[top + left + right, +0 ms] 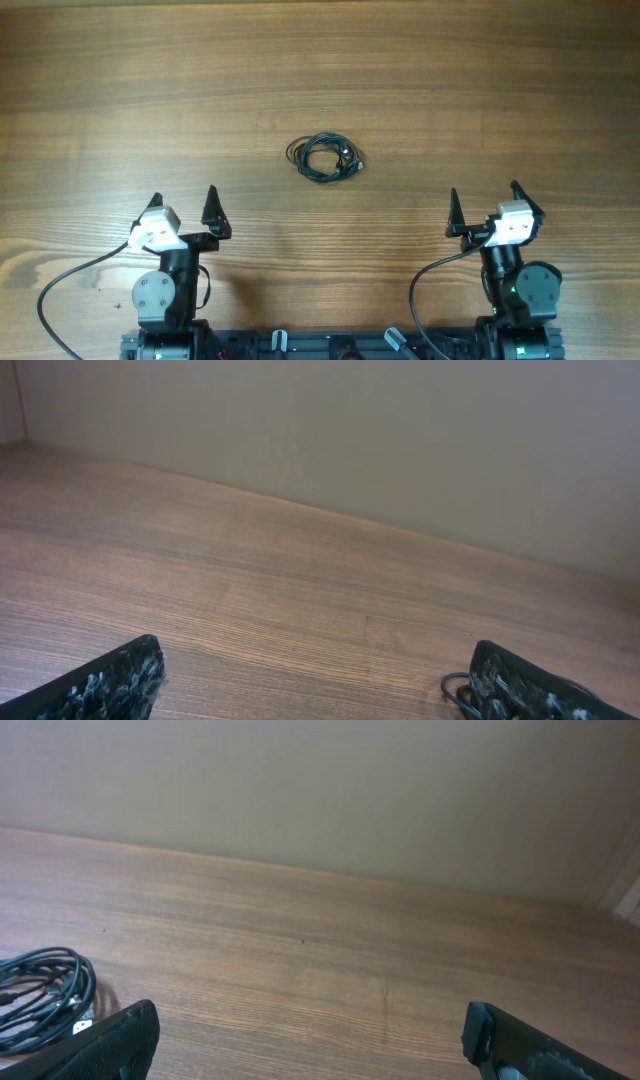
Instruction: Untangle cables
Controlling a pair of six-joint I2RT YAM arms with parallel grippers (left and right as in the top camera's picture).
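The cables (324,157) lie as a small tangle of thin dark loops in the middle of the wooden table. My left gripper (184,201) sits near the front left, open and holding nothing, well short of the tangle. At the front right my right gripper (484,201) is open too, with nothing between its fingers. In the right wrist view the cables (42,995) show at the left edge, beside the left fingertip (125,1035). The left wrist view catches only a loop of the cables (458,690) peeking out by the right fingertip (505,680).
The wooden table (320,60) stretches all round the tangle. A plain pale wall (400,440) rises behind the table's far edge. Thicker black arm cables (70,280) curve along the front edge by the arm bases.
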